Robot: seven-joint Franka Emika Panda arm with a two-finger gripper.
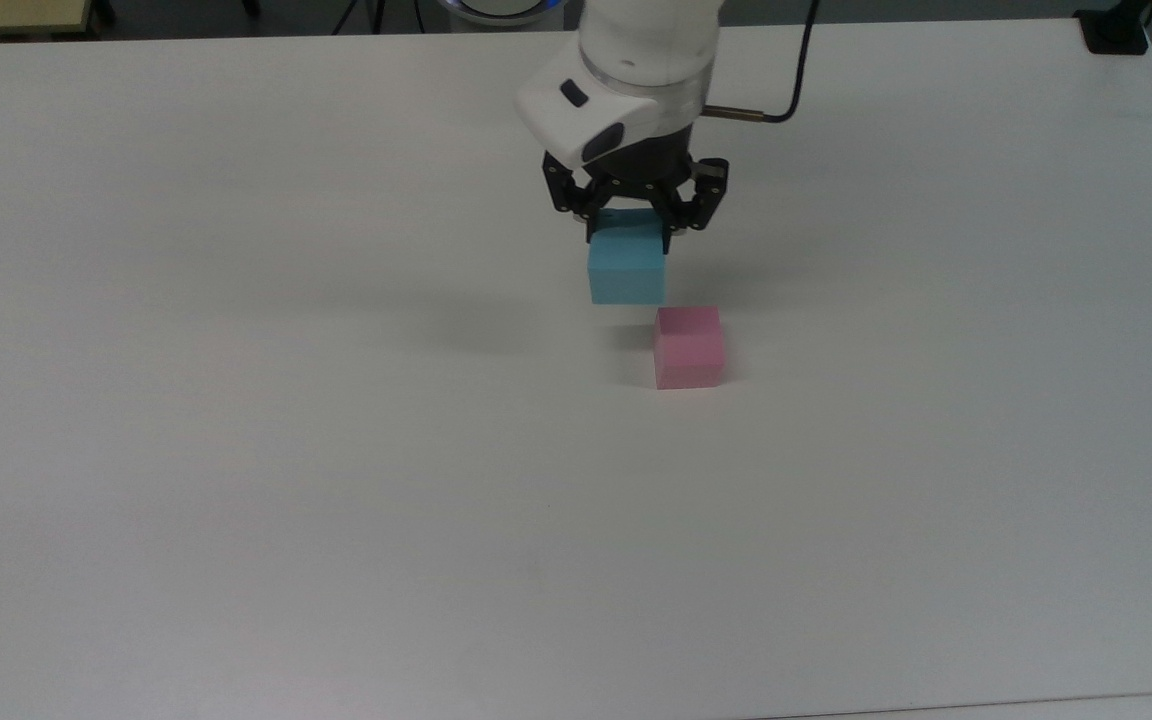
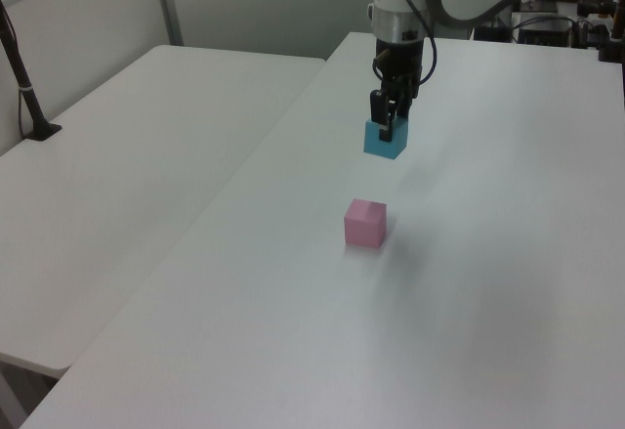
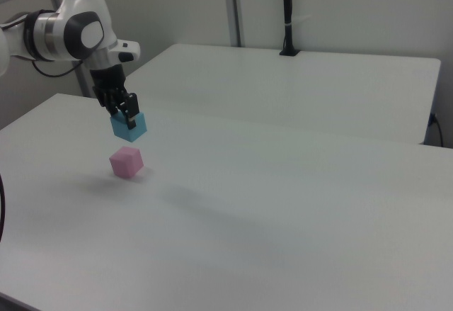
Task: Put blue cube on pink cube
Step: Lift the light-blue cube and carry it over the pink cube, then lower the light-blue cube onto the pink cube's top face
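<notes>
- The gripper (image 1: 629,232) is clamped on the blue cube (image 1: 626,272), its black fingers (image 2: 388,121) pressed against opposite faces.
- The blue cube hangs in the air above the desk (image 1: 236,450), not touching it; its shadow falls on the desk surface.
- The pink cube (image 1: 688,346) sits on the desk, well in from every edge, nearer the far edge in the top view.
- In the top view the blue cube sits just above and to the left of the pink cube; the right view shows a gap between them.
</notes>
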